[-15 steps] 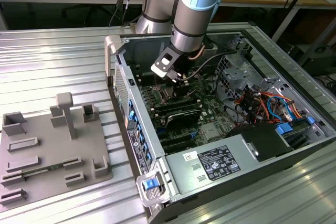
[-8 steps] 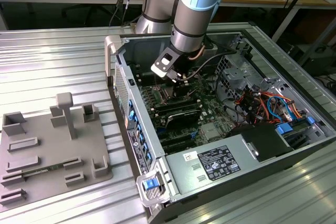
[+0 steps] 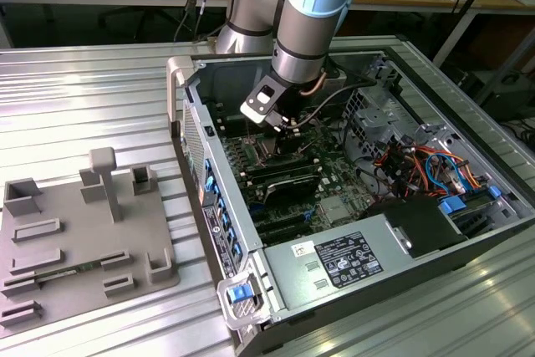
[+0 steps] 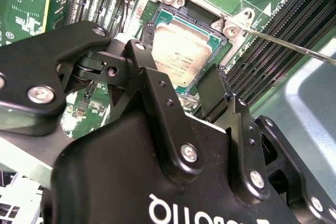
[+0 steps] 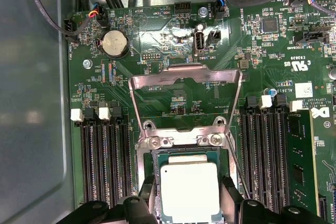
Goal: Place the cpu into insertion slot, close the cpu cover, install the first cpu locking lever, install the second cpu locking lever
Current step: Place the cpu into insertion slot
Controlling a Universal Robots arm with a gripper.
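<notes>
Cpu (image 4: 181, 51) sits in the insertion slot (image 4: 164, 10) between the jaws of the released gripper (image 4: 179, 77) in the second wrist view, the cpu cover (image 5: 184, 73) stands raised at the slot's edge in the first wrist view, and the exterior view shows the gripper (image 3: 282, 123) inside the computer case (image 3: 194, 123).

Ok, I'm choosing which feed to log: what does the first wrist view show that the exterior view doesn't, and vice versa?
First wrist view: the cpu in the insertion slot, with the cpu cover swung open. Exterior view: the arm, the whole computer case and the grey fixture tray beside it. Both: the tool over the green motherboard and its black memory slots.
</notes>
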